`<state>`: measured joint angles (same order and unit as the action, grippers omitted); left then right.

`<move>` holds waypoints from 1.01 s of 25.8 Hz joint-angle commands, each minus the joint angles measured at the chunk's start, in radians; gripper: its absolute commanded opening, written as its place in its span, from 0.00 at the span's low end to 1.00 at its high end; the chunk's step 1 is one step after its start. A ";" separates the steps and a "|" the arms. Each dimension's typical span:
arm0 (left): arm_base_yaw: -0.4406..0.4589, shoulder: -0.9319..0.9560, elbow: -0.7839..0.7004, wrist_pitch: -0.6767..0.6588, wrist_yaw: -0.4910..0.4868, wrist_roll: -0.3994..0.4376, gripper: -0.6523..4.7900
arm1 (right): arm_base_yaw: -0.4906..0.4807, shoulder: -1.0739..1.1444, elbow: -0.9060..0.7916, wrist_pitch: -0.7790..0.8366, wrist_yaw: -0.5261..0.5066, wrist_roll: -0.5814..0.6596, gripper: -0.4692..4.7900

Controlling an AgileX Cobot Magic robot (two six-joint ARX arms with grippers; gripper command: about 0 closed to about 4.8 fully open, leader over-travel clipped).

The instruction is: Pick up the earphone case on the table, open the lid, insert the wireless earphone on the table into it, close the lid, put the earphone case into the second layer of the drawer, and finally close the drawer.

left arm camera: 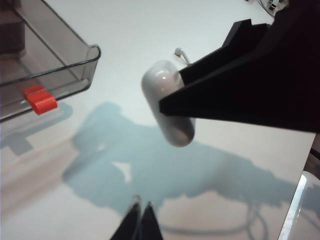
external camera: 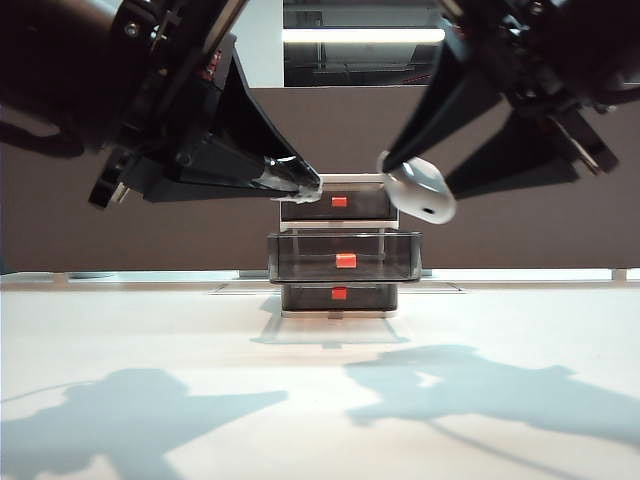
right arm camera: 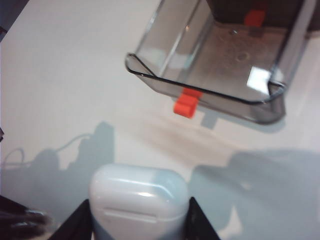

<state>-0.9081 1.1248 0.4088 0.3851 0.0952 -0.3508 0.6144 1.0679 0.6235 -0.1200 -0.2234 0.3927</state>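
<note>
My right gripper [right arm camera: 140,201] is shut on the earphone case [right arm camera: 137,197], a glossy white oblong whose lid seam is closed. It holds the case in the air at the upper right, in front of the drawer cabinet [external camera: 338,245]. The case [external camera: 424,193] hangs above and to the right of the second layer [external camera: 300,258], which is pulled out and looks empty [right arm camera: 160,45]. My left gripper [left arm camera: 141,206] is shut with nothing seen between its tips and hovers at the upper left [external camera: 308,185]. A small white stemmed piece that looks like the earphone [left arm camera: 181,54] lies on the table [external camera: 150,330] beyond the case [left arm camera: 165,100].
The top and bottom drawers [external camera: 340,295] are pushed in, each with a red-orange tab. The open drawer's tab [left arm camera: 40,99] juts toward me. A thin cable's shadow lies on the table to one side. Both arms cast large shadows on the front of the table.
</note>
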 commanded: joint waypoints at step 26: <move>-0.003 0.045 0.002 0.126 0.002 -0.095 0.77 | 0.146 0.085 0.002 0.200 0.033 0.108 0.35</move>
<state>-0.9085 1.1717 0.4088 0.4850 0.0952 -0.4454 0.7586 1.1534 0.6224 0.0582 -0.1688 0.4995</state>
